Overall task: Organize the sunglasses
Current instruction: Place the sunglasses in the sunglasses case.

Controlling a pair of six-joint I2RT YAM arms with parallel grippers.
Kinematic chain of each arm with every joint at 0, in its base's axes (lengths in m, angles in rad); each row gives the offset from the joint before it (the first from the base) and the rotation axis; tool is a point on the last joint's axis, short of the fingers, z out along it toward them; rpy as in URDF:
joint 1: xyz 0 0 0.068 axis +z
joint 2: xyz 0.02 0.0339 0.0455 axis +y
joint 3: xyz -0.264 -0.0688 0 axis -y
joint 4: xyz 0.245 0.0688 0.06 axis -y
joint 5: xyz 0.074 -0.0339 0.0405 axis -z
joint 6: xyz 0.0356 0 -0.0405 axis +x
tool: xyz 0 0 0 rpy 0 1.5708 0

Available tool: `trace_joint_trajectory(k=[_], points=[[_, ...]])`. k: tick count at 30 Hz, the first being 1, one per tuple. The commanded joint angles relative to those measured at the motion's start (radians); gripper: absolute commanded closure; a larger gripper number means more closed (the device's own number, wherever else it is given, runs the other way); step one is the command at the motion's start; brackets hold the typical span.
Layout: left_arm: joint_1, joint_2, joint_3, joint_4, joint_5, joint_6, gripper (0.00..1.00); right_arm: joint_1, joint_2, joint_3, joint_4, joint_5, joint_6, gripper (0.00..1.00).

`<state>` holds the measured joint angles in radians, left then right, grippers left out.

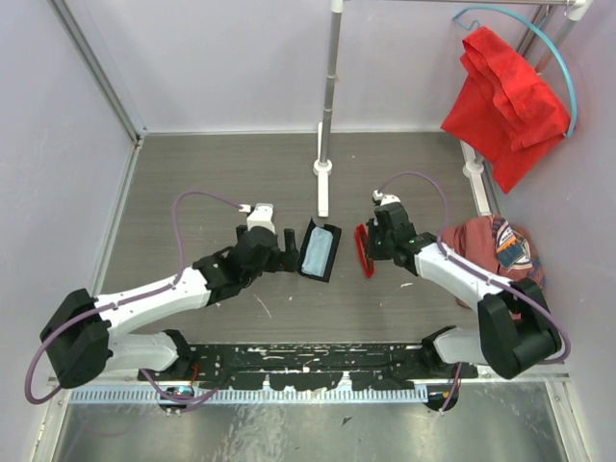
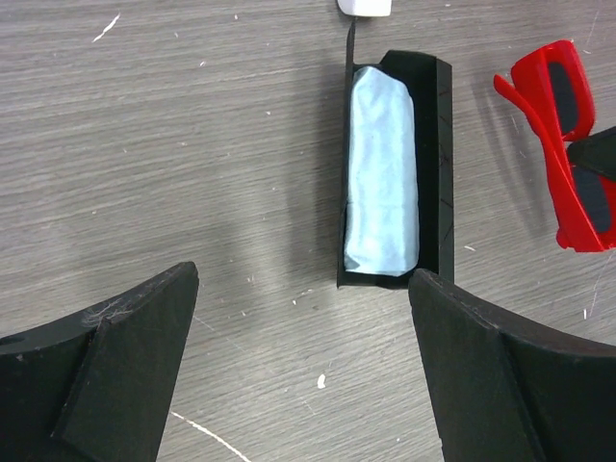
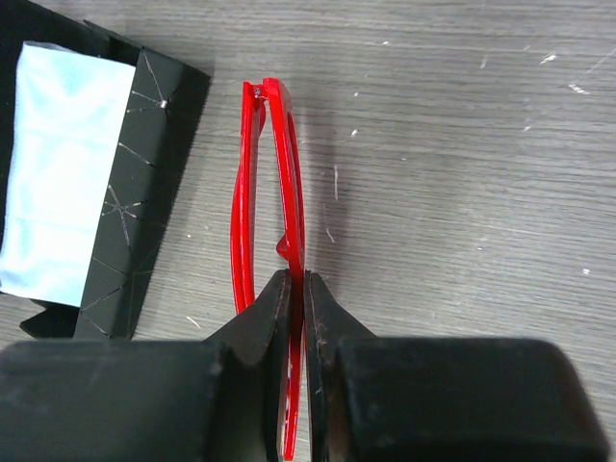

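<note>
The right gripper point(image 3: 292, 289) is clamped on the thin-framed red sunglasses point(image 3: 291, 183), held on edge just beside the open black oblong case point(image 3: 144, 183) holding a pale blue cloth point(image 3: 58, 164). Placement is judged in hand: a carry over the case is required. The left gripper point(image 2: 303, 279) is spread wide; the left arm point(image 1: 164, 294) and right arm point(image 1: 452, 269) are angled inward.

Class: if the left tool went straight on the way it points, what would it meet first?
The left tool would probably meet the open black case, near end first; depth is unclear.
</note>
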<state>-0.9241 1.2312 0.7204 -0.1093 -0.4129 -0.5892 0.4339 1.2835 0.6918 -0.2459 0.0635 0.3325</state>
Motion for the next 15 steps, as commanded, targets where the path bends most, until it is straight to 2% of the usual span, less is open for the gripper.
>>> trace_joint_trajectory(k=[1, 15], points=[[0.005, -0.056, -0.061, 0.092, 0.002, -0.031, 0.02, 0.025, 0.048, 0.037, 0.098, -0.031, 0.019, 0.99], [0.005, -0.212, -0.160, 0.057, -0.036, -0.050, 0.02, 0.157, 0.204, 0.150, 0.119, 0.042, 0.043, 0.99]])
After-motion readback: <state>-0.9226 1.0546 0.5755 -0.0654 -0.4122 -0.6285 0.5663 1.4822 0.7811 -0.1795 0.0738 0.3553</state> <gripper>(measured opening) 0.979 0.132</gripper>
